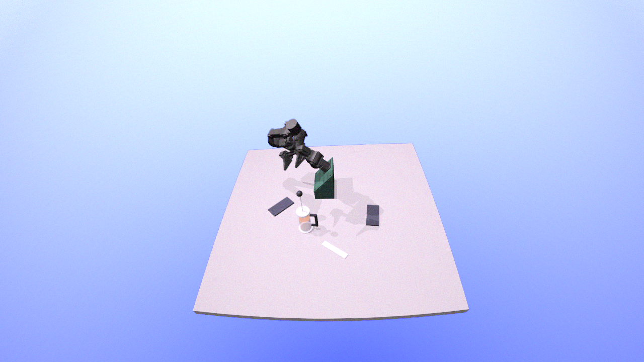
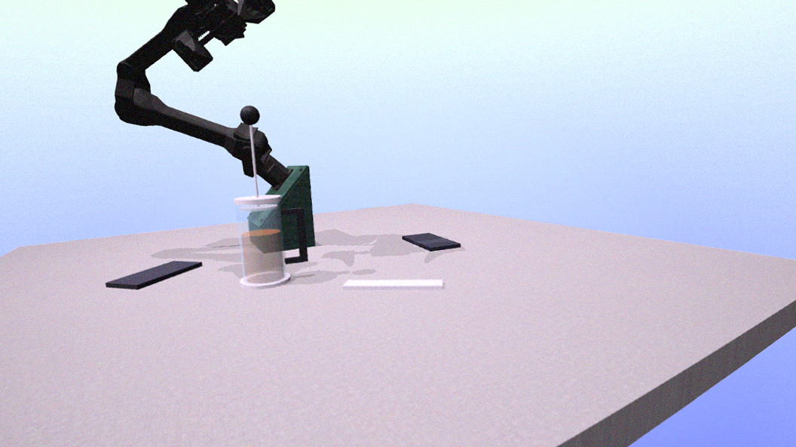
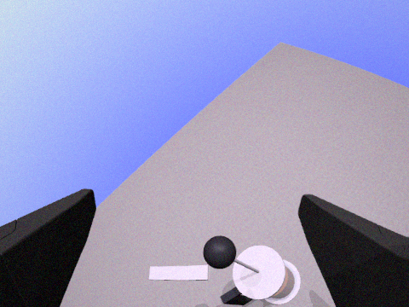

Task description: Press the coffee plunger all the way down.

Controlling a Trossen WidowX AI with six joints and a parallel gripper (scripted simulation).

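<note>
Gripper (image 2: 224,22) poised high above plunger knob (image 2: 248,113), jaws spread wide and empty, leaving room to descend. Press (image 2: 261,242) upright mid-table, just near of green base (image 2: 299,196), plunger fully raised.

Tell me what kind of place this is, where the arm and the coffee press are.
Probably a bare robot test bench, not a kitchen: one plain grey table against open blue background, holding only a coffee press, the arm's green base and a few flat slabs. The gripper hangs open above.
</note>
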